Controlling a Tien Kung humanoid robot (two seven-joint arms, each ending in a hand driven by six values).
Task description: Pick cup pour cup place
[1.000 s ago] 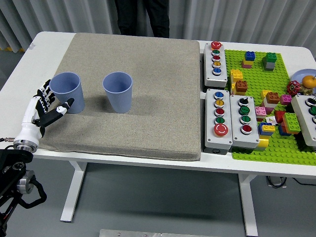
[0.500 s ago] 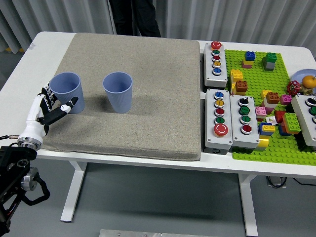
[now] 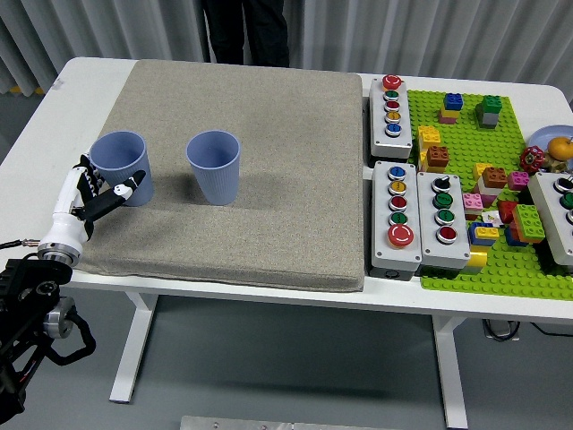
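Two blue cups stand upright on a grey mat (image 3: 269,134). The left cup (image 3: 122,167) is near the mat's left edge, and the right cup (image 3: 214,166) stands a short way to its right. My left hand (image 3: 100,190), white with black joints, reaches in from the lower left. Its fingers are spread around the lower left side of the left cup, with the thumb tip against the cup's front; they do not close on it. The right arm does not show in the picture.
Several button boxes (image 3: 407,215) lie right of the mat. A green baseplate (image 3: 497,269) with several toy bricks fills the right side. A plate with fruit (image 3: 551,148) is at the right edge. A person in dark trousers (image 3: 246,31) stands at the far side.
My left hand has moved up and right, closing in on the left cup until the fingers bracket its lower side. The person at the far side has shifted slightly left. Both cups have stayed put.
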